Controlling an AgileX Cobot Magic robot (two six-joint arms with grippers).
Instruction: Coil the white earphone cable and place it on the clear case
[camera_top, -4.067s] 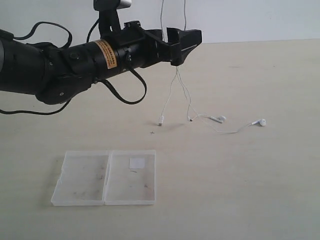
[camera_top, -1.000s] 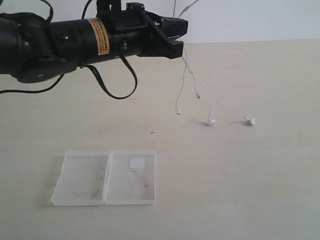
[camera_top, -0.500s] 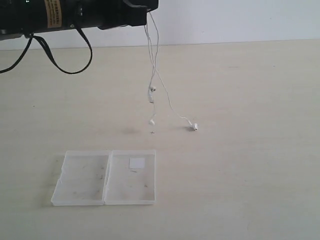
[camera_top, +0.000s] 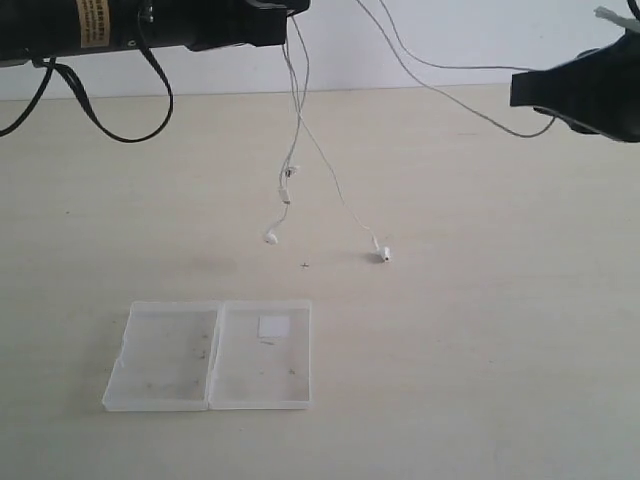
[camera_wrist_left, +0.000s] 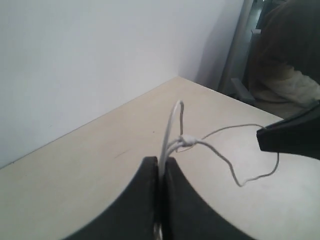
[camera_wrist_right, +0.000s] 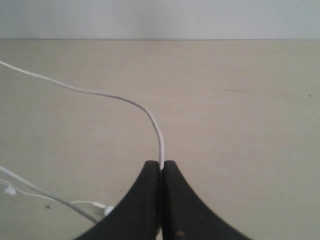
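The right gripper has come into view, and the dangling ends have swung left. Both pincers are clamped on the white earphone cable, which sags between them. Its ends hang under the left gripper, one seemingly touching the table, apart from the clear case.

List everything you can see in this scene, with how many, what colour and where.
earphone cable: one, white, strung between both arms, ends hanging over the table's middle
case: one, clear, lying open and flat at front left, white sticker inside
mark: one, small, dark, on the table behind the case
table: one, pale beige
wall: white, behind the table
left arm: one, black, upper left, jaws shut on the cable
right arm: one, black, upper right, jaws shut on the cable
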